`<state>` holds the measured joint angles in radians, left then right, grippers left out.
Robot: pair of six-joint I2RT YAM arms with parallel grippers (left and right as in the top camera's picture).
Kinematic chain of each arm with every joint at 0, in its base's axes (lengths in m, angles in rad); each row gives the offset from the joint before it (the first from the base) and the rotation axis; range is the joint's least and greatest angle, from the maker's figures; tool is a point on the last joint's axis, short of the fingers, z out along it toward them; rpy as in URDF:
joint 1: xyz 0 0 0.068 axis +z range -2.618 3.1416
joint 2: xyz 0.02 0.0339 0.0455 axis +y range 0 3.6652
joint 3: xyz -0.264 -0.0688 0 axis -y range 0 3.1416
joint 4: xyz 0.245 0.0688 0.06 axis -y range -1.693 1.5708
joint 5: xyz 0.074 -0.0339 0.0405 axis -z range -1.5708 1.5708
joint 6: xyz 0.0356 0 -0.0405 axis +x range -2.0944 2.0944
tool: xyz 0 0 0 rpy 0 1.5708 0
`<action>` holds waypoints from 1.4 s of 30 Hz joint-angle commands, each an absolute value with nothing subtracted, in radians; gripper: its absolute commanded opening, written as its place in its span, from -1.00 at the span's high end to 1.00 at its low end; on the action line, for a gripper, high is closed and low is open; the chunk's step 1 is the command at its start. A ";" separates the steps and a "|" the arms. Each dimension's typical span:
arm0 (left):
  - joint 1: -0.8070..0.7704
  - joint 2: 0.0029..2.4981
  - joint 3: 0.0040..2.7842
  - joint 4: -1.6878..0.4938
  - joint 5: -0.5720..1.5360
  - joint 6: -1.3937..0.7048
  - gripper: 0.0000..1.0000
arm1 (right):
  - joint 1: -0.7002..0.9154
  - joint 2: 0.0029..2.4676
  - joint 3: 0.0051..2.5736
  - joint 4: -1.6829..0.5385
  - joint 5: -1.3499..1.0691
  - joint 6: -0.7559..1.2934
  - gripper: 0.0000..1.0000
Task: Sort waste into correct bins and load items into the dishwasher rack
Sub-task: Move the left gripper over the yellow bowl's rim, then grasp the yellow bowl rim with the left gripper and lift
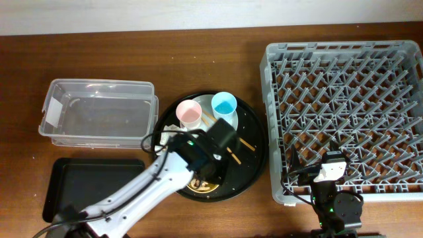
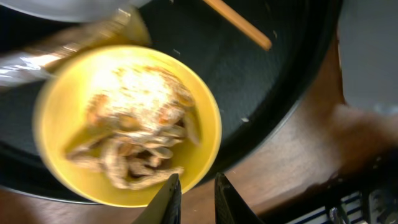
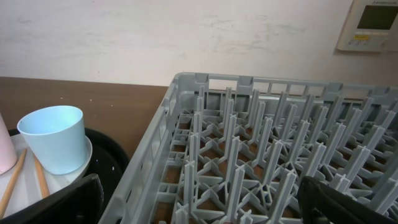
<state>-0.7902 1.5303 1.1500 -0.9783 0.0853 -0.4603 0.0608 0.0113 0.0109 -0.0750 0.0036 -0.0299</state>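
Observation:
A yellow bowl (image 2: 124,124) holding beige food scraps (image 2: 140,134) sits on the round black tray (image 1: 254,155). My left gripper (image 2: 196,180) reaches over that tray (image 1: 205,170). Its fingers stand narrowly apart above the bowl's near rim, with a gap still showing. A blurred gold wrapper (image 2: 81,43) lies at the bowl's far side. The pink cup (image 1: 190,114) and blue cup (image 1: 224,104) stand on a pale plate (image 1: 173,124). Chopsticks (image 1: 243,143) lie beside them. My right gripper (image 3: 202,205) stands open and empty at the grey rack's (image 1: 344,112) front left corner.
A clear plastic tub (image 1: 99,112) stands at the back left. A flat black tray (image 1: 86,188) lies in front of it, partly under my left arm. The rack fills the right side. Bare brown table (image 2: 298,149) shows beside the round tray.

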 commanded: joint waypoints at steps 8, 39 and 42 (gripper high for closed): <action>-0.866 1.567 1.144 -0.868 0.009 -0.582 0.14 | 0.066 0.006 0.006 -0.081 0.012 -0.026 -0.97; -0.933 1.821 1.235 -0.850 -0.166 -0.643 0.62 | 0.066 0.006 0.006 -0.081 0.012 -0.026 -0.97; -0.933 1.821 1.235 -0.850 -0.166 -0.643 0.65 | 0.066 0.005 0.006 -0.081 0.012 -0.026 -0.97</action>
